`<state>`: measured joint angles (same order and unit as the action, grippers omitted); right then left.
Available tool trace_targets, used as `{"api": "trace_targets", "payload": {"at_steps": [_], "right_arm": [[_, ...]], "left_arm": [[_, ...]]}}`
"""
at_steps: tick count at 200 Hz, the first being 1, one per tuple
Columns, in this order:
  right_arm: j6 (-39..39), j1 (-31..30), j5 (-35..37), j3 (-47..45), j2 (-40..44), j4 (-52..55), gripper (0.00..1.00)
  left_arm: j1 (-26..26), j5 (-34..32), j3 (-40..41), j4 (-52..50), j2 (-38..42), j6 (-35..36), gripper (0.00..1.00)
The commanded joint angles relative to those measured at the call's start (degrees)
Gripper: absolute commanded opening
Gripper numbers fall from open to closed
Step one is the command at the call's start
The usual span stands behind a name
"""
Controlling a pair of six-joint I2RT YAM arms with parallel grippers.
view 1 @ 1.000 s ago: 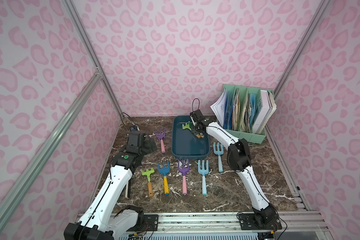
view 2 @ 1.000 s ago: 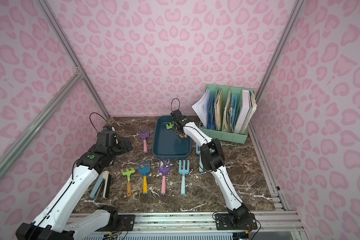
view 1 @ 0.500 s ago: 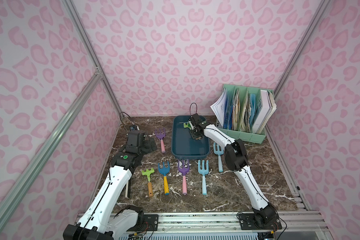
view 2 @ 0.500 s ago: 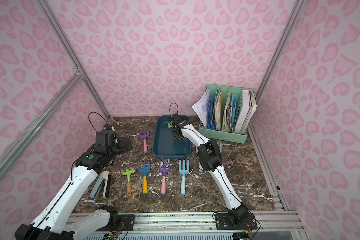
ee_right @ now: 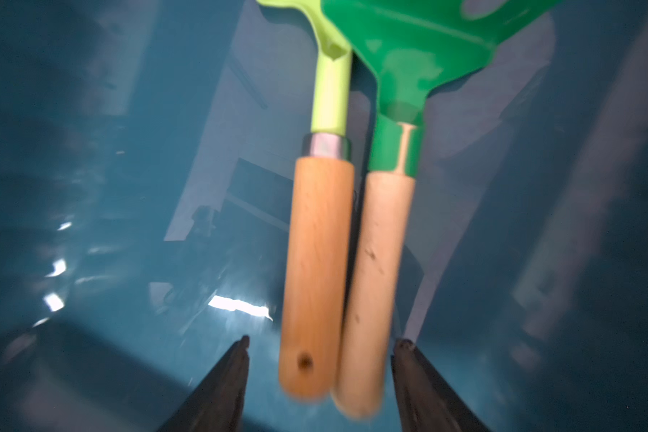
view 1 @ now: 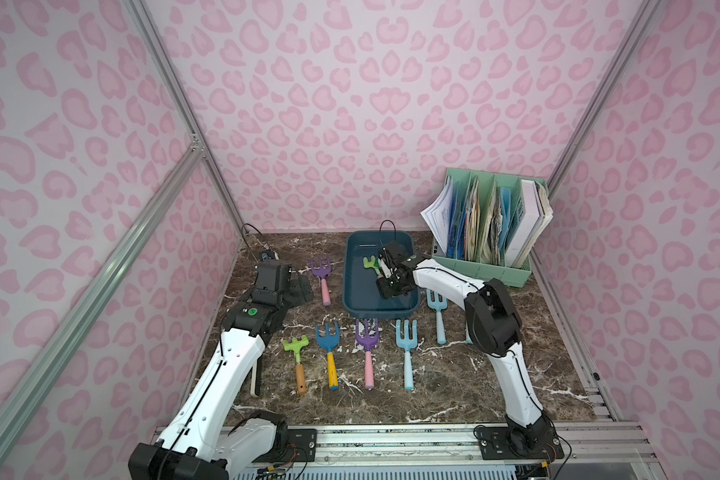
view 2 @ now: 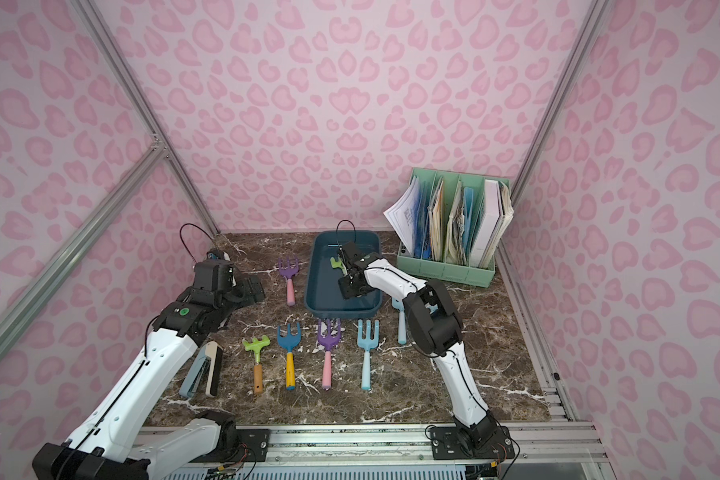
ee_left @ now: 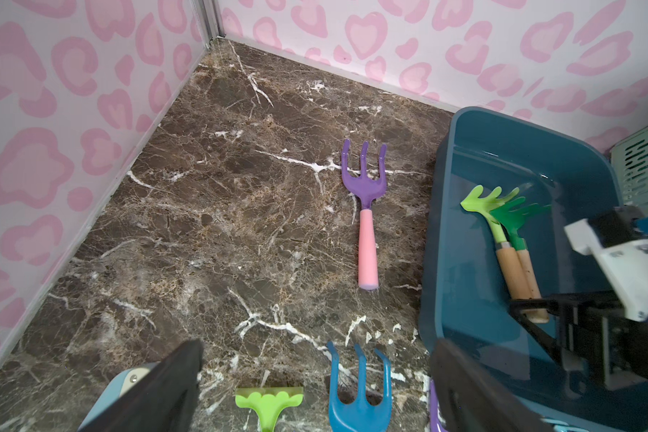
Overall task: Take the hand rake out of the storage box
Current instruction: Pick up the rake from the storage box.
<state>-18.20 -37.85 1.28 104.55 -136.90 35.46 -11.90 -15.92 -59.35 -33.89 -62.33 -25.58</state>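
Currently the right fingers stand part open and empty, astride the touching handles of the lime-green hand rake and the dark-green fan rake in the storage box. Centre on one handle before closing. The left fingers gape, idle.

Rake heads cut off; handle ends blurred.

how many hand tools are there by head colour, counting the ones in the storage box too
purple forks: 2
light blue forks: 3
dark blue fork: 1
lime green rakes: 2, one in the storage box
dark green rake: 1, in the box
total: 9
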Motion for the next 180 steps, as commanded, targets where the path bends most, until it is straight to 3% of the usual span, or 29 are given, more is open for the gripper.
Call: {"api": "trace_targets", "payload": {"at_steps": [1,61,94,144,180], "right_arm": [[-2.89,0.85,0.52,-1.81,2.43,-5.52,0.62],[-1.63,1.98,3.27,6.93,-5.38,-2.86,0.37],[-0.46,1.85,5.51,13.37,-9.97,0.68,0.35],[-2.04,-0.12,13.29,16.15,-13.40,5.49,0.33],[-3.39,-0.65,11.88,17.39,-14.81,5.76,0.26]], "left_arm": [[0.04,-0.61,-0.40,-0.17,-0.07,-0.04,0.99],[-0.01,-1.21,-0.32,-0.41,0.10,-0.12,0.99],[-0.02,-1.31,-0.50,-0.50,-0.26,-0.06,0.99],[-0.03,-2.18,-0.59,-0.90,-0.62,-0.17,0.99],[-0.01,-2.64,-1.32,-1.52,-1.42,-0.17,0.99]]}}
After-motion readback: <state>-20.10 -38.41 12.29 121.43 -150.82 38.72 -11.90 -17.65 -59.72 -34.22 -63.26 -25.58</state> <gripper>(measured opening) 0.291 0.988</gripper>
